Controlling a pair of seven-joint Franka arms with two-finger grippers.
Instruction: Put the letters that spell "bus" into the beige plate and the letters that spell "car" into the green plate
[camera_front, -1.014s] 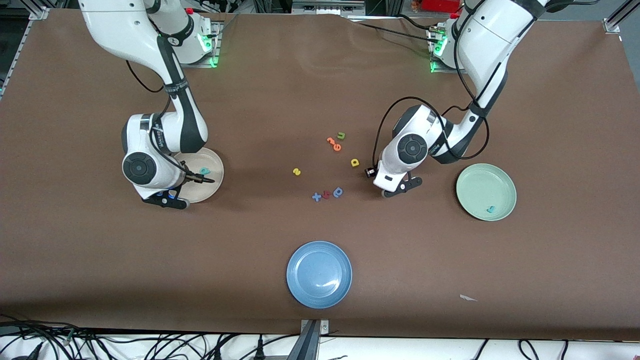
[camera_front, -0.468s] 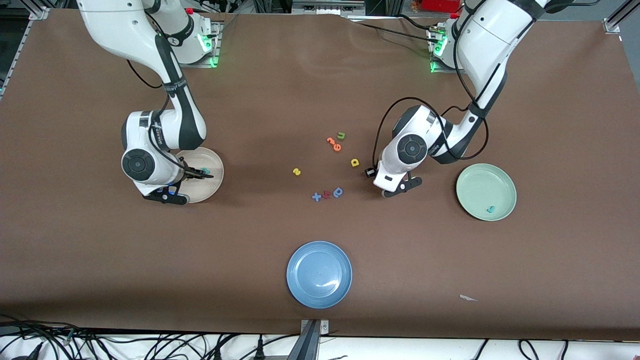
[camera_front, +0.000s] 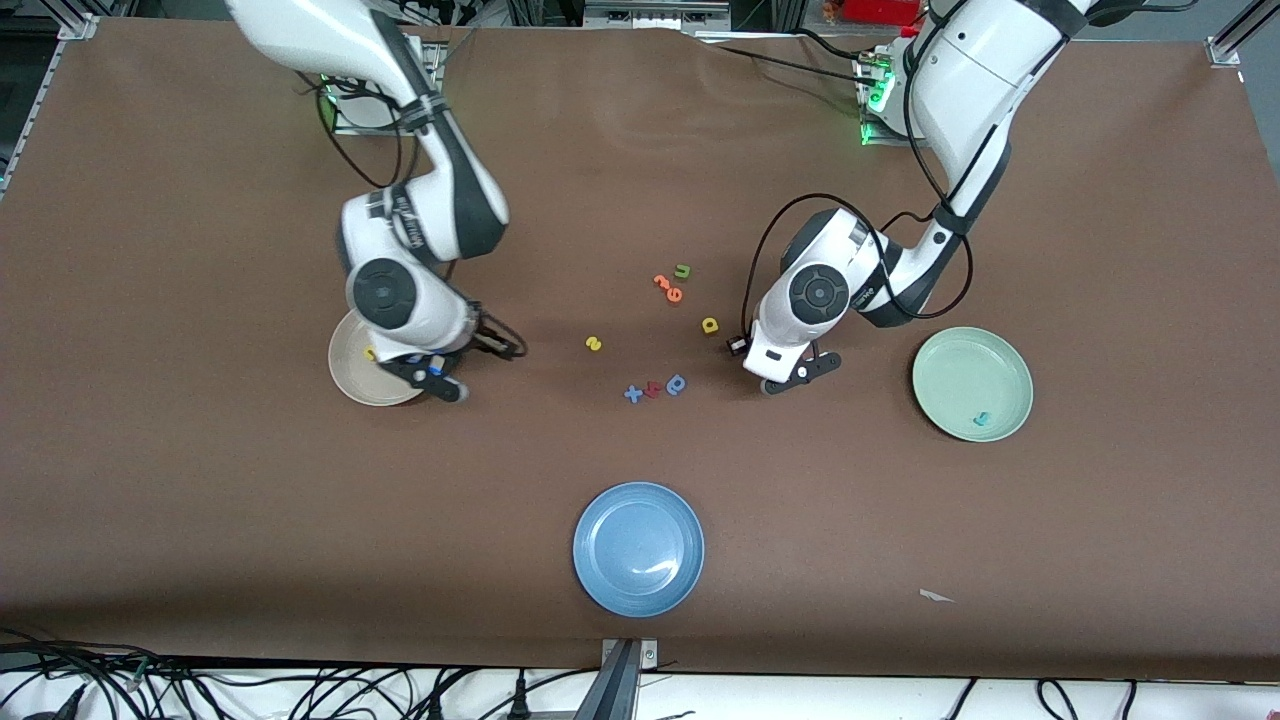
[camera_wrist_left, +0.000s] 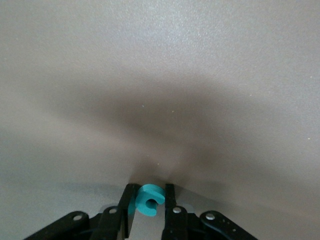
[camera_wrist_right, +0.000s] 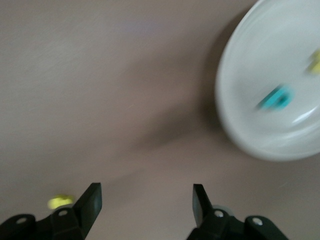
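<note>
My left gripper (camera_wrist_left: 149, 190) is shut on the teal "c" (camera_wrist_left: 148, 201), low over the table between the yellow "a" (camera_front: 710, 324) and the green plate (camera_front: 945, 352). In the front view its hand hides its fingers. A teal letter (camera_front: 982, 420) lies in the green plate. My right gripper (camera_wrist_right: 146, 191) (camera_front: 500, 345) is open and holds nothing, over bare table between the beige plate (camera_front: 352, 378) (camera_wrist_right: 260, 55) and the yellow "s" (camera_front: 593, 343) (camera_wrist_right: 60, 201). The teal "b" (camera_wrist_right: 276, 98) and a yellow letter (camera_front: 370, 353) lie in the beige plate.
Two orange letters (camera_front: 668, 288) and an olive "u" (camera_front: 683, 270) lie at the table's middle, farther from the front camera than the "a". A row of blue and red pieces (camera_front: 655, 388) lies nearer. A blue plate (camera_front: 638, 548) stands near the front edge.
My right gripper opened, left the teal "b" in the beige plate and swung out toward the table's middle. My left gripper closed on the teal "c"; its hand hardly moved.
</note>
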